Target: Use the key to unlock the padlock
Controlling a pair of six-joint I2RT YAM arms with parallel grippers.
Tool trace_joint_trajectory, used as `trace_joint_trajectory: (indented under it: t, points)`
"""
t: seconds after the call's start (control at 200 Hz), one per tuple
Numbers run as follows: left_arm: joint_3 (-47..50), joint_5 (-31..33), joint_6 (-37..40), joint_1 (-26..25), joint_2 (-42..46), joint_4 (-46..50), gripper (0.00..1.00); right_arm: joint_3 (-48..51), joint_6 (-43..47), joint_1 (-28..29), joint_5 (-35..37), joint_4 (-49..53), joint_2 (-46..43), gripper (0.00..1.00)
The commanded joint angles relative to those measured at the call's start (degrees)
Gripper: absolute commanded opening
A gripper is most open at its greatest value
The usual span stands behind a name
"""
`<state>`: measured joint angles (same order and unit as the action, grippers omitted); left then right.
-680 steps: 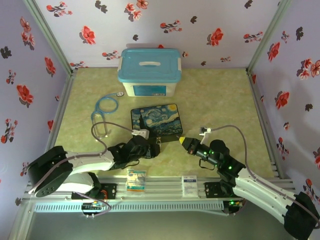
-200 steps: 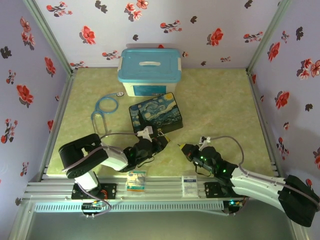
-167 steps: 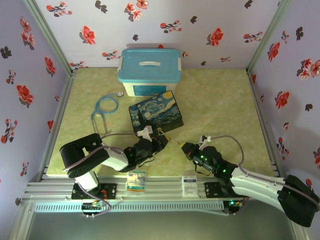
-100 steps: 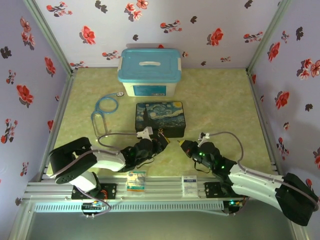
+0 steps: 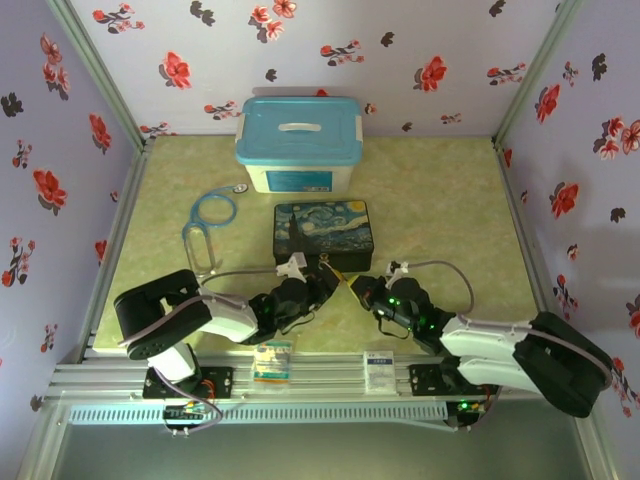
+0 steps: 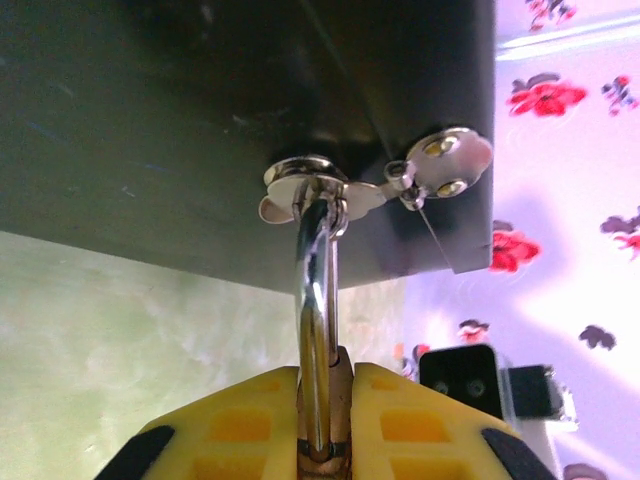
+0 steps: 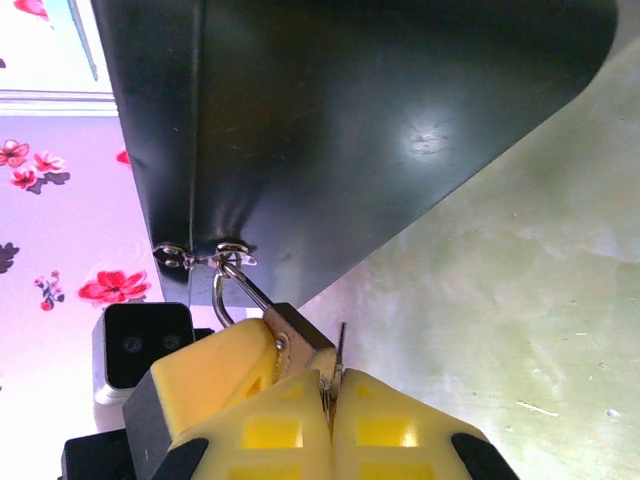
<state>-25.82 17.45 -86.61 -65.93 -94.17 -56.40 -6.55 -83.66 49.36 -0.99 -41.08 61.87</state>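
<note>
The padlock [image 7: 300, 335] hangs by its silver shackle [image 6: 315, 290] from the hasp [image 6: 305, 185] on the front of the dark starry-night box [image 5: 322, 236]. My left gripper [image 6: 325, 378] is shut on the brass body, with the shackle rising between its yellow fingers. My right gripper [image 7: 331, 385] is shut on the key [image 7: 340, 352], whose thin blade sticks up right beside the padlock's near corner. I cannot tell whether the key touches the body. In the top view the left gripper [image 5: 325, 283] and the right gripper [image 5: 356, 286] meet tip to tip just in front of the box.
A white bin with a blue lid [image 5: 298, 143] stands behind the box. A blue stethoscope [image 5: 205, 222] lies to the box's left. Two small packets [image 5: 272, 360] [image 5: 380, 368] rest on the front rail. Flowered walls enclose the table on three sides.
The box has swung from tilted to square and shifted right. My right gripper has come down, bringing the key up to the padlock. The left gripper has closed on the padlock.
</note>
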Motion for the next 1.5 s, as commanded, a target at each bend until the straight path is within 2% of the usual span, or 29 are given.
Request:
trace_joint_trajectory:
  t: [0.0, 0.11, 0.265, 0.48, 0.635, 0.765, 0.88, 1.025, 1.495]
  points:
    - [-0.17, 5.04, -2.29, -1.04, 1.45, -7.05, 0.00, 0.78, -1.76, 0.40, 3.86, 2.65, -6.45, 0.00]
    - [0.22, 6.17, -5.39, -1.04, -0.43, -12.09, 0.00, 0.39, -0.90, 0.46, 4.95, 10.00, -12.63, 0.00]
    - [-1.39, 6.35, -9.02, -1.41, -3.84, -16.67, 0.00, 0.83, -1.23, 0.44, 5.80, 9.48, -15.19, 0.00]
    - [-1.77, 8.62, -9.50, -1.70, -3.49, -17.17, 0.00, 1.62, -0.88, 1.03, 8.91, 9.91, -16.51, 0.00]
    - [-2.09, 9.56, -11.40, -1.82, -4.36, -17.34, 0.00, 0.67, 1.42, 1.74, 11.47, 13.96, -18.79, 0.00]
    - [-3.72, 9.53, -14.85, -1.83, -6.35, -18.30, 0.00, 0.22, 2.83, 1.92, 11.70, 11.49, -17.13, 0.00]
    - [-4.11, 9.70, -13.47, -1.82, -5.30, -18.00, 0.00, -0.82, 5.39, 1.91, 10.30, 8.45, -14.47, 0.00]
    - [-3.70, 9.77, -14.65, -1.82, -5.82, -18.04, 0.00, 0.93, 4.39, 1.86, 10.57, -0.59, -10.52, 0.00]
    - [-4.81, 9.26, -15.75, -2.18, -7.51, -18.38, 0.00, 0.45, 5.57, 1.87, 10.25, -1.67, -8.52, 0.00]
